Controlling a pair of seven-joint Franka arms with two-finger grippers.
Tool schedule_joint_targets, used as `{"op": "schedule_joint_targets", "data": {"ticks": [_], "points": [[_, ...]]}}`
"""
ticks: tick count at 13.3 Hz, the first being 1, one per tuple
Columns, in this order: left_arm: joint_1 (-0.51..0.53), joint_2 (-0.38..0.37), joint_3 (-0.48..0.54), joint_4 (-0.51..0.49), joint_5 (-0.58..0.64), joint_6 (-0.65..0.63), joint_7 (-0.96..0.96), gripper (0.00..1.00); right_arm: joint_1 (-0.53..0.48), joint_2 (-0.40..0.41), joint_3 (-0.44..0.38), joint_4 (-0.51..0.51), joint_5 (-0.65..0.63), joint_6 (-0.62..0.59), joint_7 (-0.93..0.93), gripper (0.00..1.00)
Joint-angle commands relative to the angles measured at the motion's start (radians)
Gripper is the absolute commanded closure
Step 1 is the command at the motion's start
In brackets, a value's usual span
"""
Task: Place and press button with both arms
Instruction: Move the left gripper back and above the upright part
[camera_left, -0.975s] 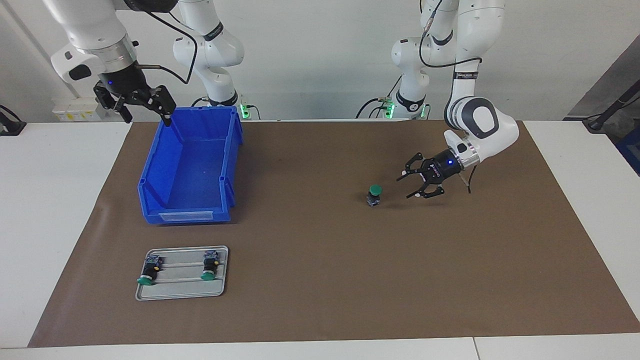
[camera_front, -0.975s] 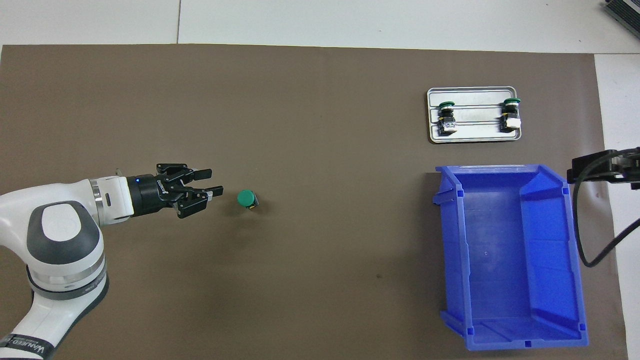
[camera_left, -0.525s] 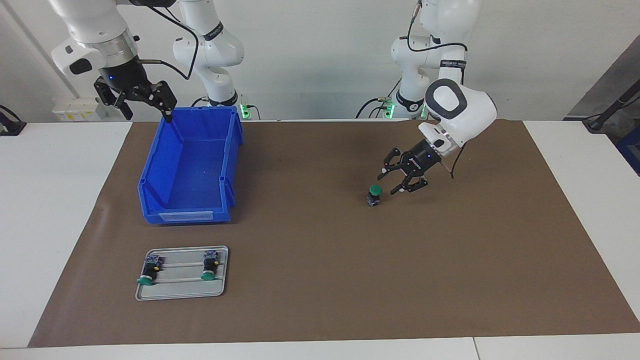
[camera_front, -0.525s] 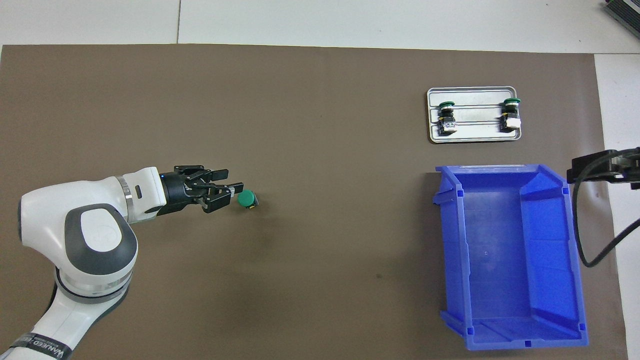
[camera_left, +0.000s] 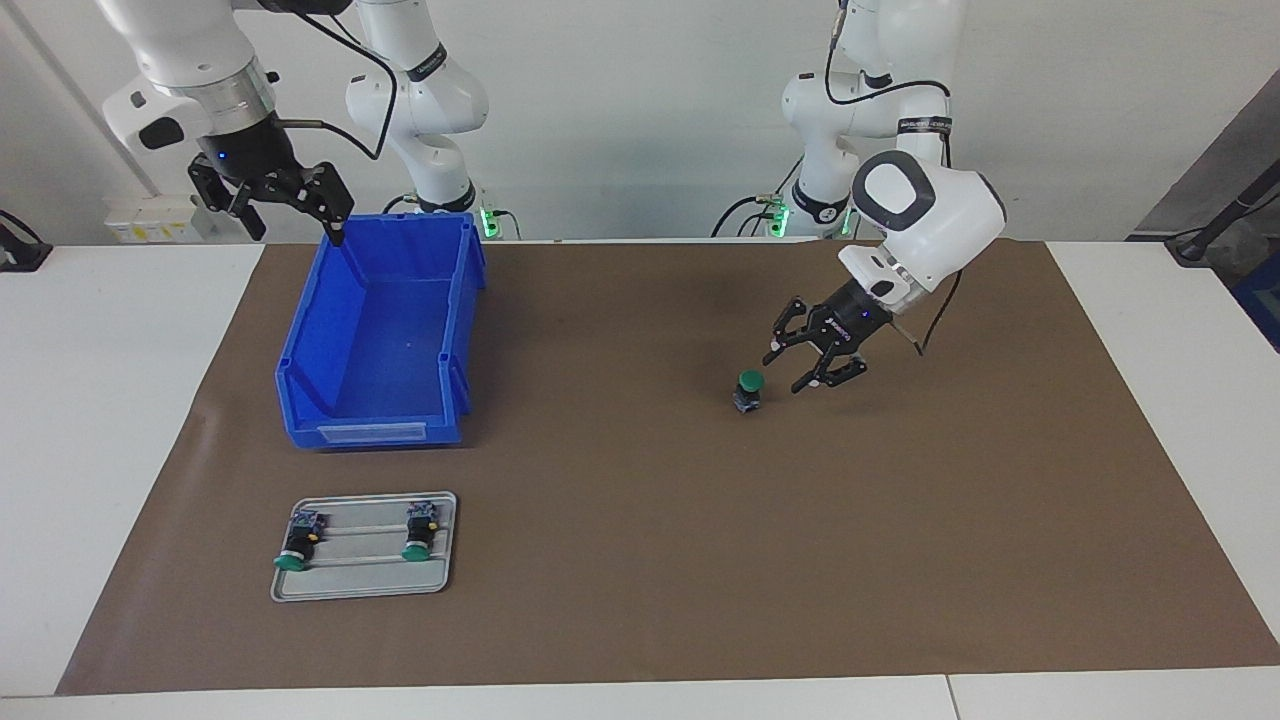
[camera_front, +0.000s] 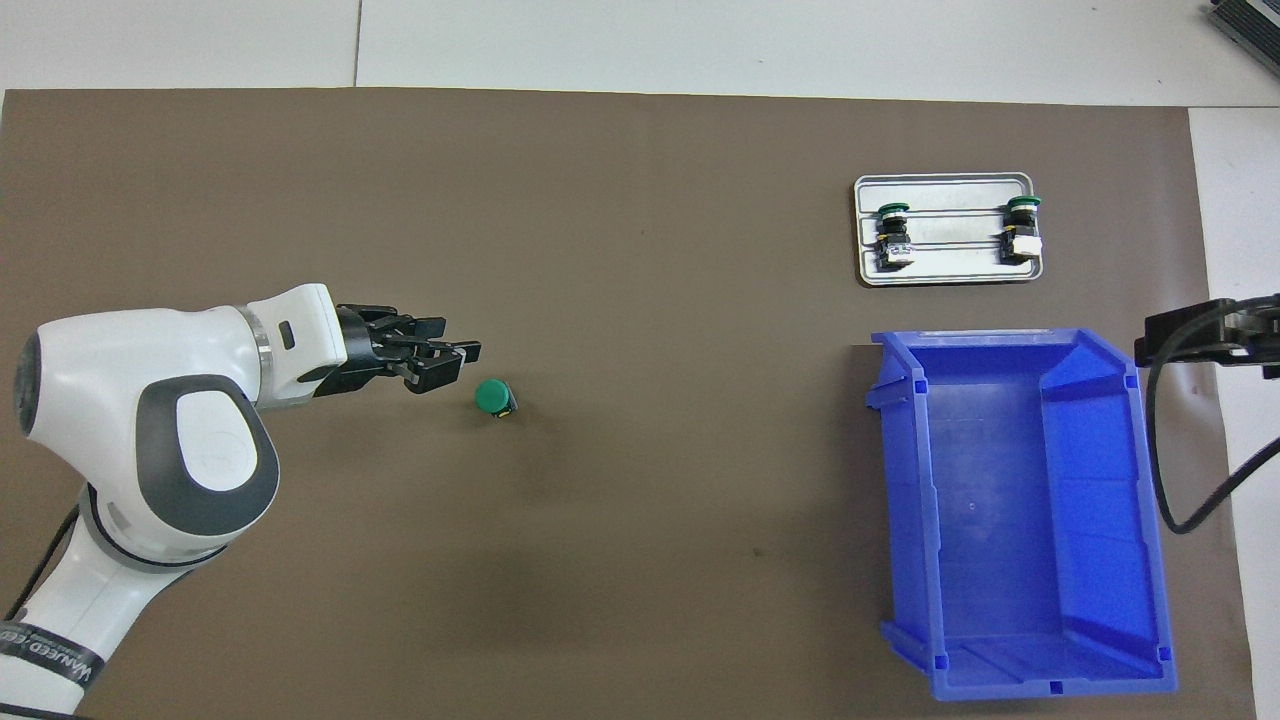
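1. Since a second ago, your left gripper (camera_left: 812, 360) has swung in from a low, flat pose beside the small green-capped push-button switch with a black body (camera_left: 748, 390) to a steeper, downward-tilted one; the right gripper (camera_left: 270, 200) has barely shifted.
2. The left jaws are spread wide and hold nothing. The button stands upright on the brown paper mat (camera_left: 640, 560), cap up, just in front of the fingertips and apart from them.
3. The right gripper hovers by the corner of the blue plastic open bin (camera_left: 375, 340) nearest the tray, jaws open and empty; that arm waits.
4. I judge the placing done for this button and the press not yet made. Two more green-capped switches (camera_left: 290, 545) lie on their sides on the grey metal tray (camera_left: 440, 580), well apart from either gripper.
5. Bare mat surrounds the left jaws, so you have free room to close in. The bin and tray sit toward the right arm's end, well clear of the left arm.
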Motion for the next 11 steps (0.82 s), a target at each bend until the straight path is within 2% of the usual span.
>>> {"op": "schedule_joint_targets", "data": {"ticks": [1, 3, 5, 6, 9, 11], "points": [[-0.028, 0.032, 0.011, 0.059, 0.146, -0.035, -0.147, 0.41, -0.003, -0.022, 0.003, -0.025, 0.023, 0.007, -0.02, 0.0], [-0.036, 0.039, 0.011, 0.106, 0.241, -0.116, -0.245, 0.48, -0.008, -0.022, 0.001, -0.023, 0.023, -0.003, -0.029, 0.0], [-0.04, 0.051, 0.01, 0.149, 0.388, -0.176, -0.365, 0.76, -0.011, -0.023, 0.001, -0.023, 0.023, -0.01, -0.029, 0.0], [-0.062, 0.055, 0.011, 0.166, 0.458, -0.203, -0.416, 0.99, -0.011, -0.023, 0.001, -0.023, 0.021, -0.01, -0.029, 0.0], [-0.08, 0.059, 0.011, 0.168, 0.506, -0.213, -0.584, 1.0, -0.011, -0.008, 0.001, -0.01, 0.023, -0.009, -0.02, 0.0], [-0.126, 0.059, 0.011, 0.163, 0.67, -0.205, -0.666, 1.0, -0.025, 0.055, 0.0, 0.07, 0.026, -0.019, -0.021, 0.0]]}}
